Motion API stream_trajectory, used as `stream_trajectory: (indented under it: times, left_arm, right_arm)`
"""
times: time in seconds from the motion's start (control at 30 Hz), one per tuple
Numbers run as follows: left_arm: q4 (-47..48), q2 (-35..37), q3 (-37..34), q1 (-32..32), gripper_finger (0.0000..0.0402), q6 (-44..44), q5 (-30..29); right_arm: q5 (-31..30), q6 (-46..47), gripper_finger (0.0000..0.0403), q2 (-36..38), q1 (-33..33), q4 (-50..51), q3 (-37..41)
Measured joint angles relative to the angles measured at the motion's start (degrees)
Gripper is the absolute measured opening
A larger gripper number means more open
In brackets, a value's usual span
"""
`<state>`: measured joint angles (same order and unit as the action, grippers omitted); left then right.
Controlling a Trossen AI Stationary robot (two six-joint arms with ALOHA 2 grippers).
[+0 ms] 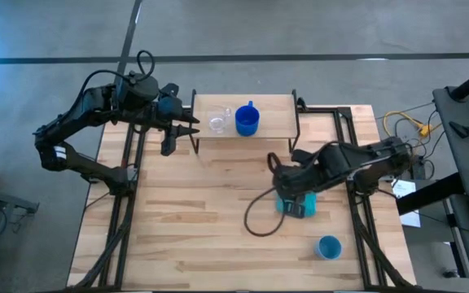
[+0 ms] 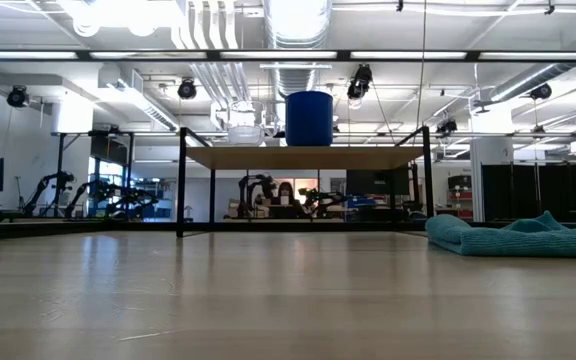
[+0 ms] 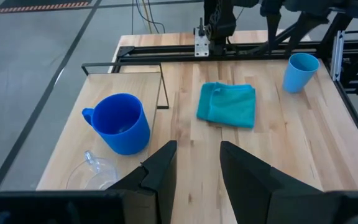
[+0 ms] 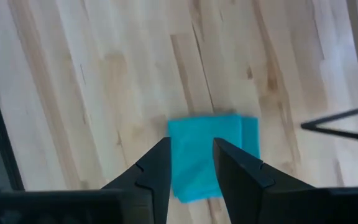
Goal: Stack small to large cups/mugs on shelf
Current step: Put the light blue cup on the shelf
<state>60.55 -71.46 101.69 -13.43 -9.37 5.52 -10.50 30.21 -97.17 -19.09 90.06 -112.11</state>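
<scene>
The shelf (image 1: 271,114) stands at the table's far middle. On it stand the clear cup (image 1: 217,122) and, to its right, the deep blue mug (image 1: 247,120); both also show in the low view, the clear cup (image 2: 245,130) and the mug (image 2: 309,118). The light blue cup (image 1: 329,247) stands on the table near the front right. My left gripper (image 1: 192,129) is open at the shelf's left end, beside the clear cup (image 3: 95,171) and the mug (image 3: 120,122). My right gripper (image 1: 275,169) is open over mid-table, with the teal cloth (image 4: 207,158) below its fingers.
The folded teal cloth (image 1: 295,203) lies right of the table's middle, partly under my right arm. A dark cable loop (image 1: 259,220) hangs from my right arm. The shelf's black legs (image 2: 181,180) stand at its corners. Bare wood lies at the table's left and front.
</scene>
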Motion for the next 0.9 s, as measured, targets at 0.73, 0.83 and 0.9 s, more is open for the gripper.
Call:
stream_trajectory:
  times: [0.73, 0.83, 0.9]
  left_arm:
    - [-2.6, -1.7, -0.1, 0.0, 0.0109, 6.6, 0.1]
    - [-4.8, -2.7, -0.1, 0.0, 0.0109, 7.5, 0.1]
    - [-6.7, -3.5, -0.1, 0.0, 0.0109, 8.3, 0.1]
  right_arm:
    - [14.7, 10.8, 0.0112, 24.4, -2.9, -2.0, 35.5]
    - [21.6, 13.4, 0.0123, 26.1, -3.9, -2.0, 40.2]
    - [23.7, 13.3, 0.0132, 27.0, -5.6, -2.2, 43.0]
